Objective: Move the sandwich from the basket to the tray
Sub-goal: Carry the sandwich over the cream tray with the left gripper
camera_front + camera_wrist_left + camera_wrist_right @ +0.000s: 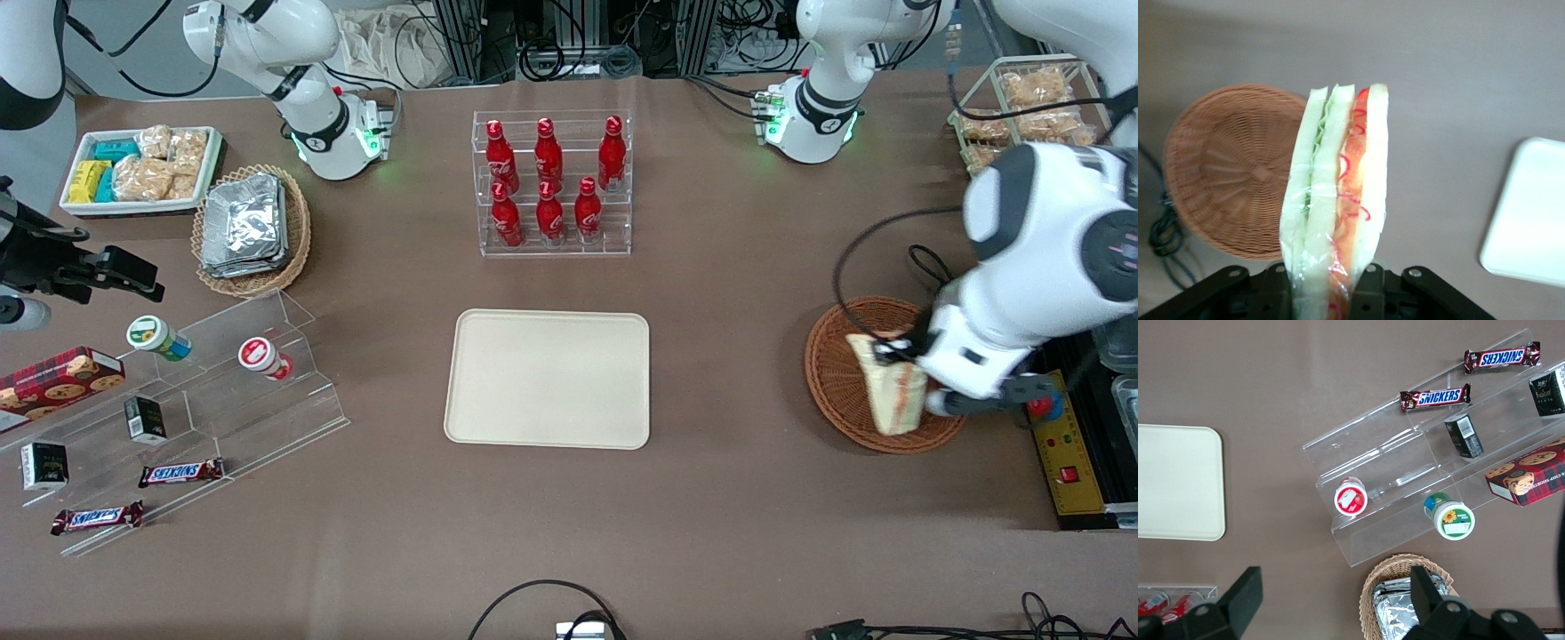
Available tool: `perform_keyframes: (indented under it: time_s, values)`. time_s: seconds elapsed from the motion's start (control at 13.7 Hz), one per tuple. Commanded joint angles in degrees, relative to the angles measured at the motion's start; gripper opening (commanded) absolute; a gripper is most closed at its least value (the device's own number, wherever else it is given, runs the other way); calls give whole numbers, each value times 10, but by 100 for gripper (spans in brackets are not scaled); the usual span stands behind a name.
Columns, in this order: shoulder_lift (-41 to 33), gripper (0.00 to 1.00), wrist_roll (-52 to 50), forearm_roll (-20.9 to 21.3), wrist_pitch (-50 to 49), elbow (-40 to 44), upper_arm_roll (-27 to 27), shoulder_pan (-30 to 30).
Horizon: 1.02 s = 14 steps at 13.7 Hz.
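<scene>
My left gripper [898, 360] is shut on the sandwich [889, 388], a wrapped triangular wedge, and holds it lifted above the round reddish-brown basket [845, 391] at the working arm's end of the table. In the left wrist view the sandwich [1338, 200] stands between the two fingers [1368, 293], with its white, green and red filling showing, and the empty basket [1231, 173] lies below it. The cream tray [548, 378] lies in the middle of the table, empty; a corner of it shows in the left wrist view [1528, 213].
A clear rack of red bottles [553, 182] stands farther from the front camera than the tray. A yellow control box [1067, 453] and cables lie beside the basket. A clear stepped stand with snacks [178, 418] and a tan foil-pack basket [252, 229] are toward the parked arm's end.
</scene>
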Motion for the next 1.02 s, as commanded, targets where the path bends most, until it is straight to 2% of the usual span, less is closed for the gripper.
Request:
perform_keyframes:
  time_s: [0.0, 0.36, 0.95]
  values:
    - [39, 0, 3, 3, -22, 60, 6, -79]
    - [157, 0, -48, 2, -1, 131, 6, -176]
    - [292, 0, -159, 2, 213, 131, 6, -259]
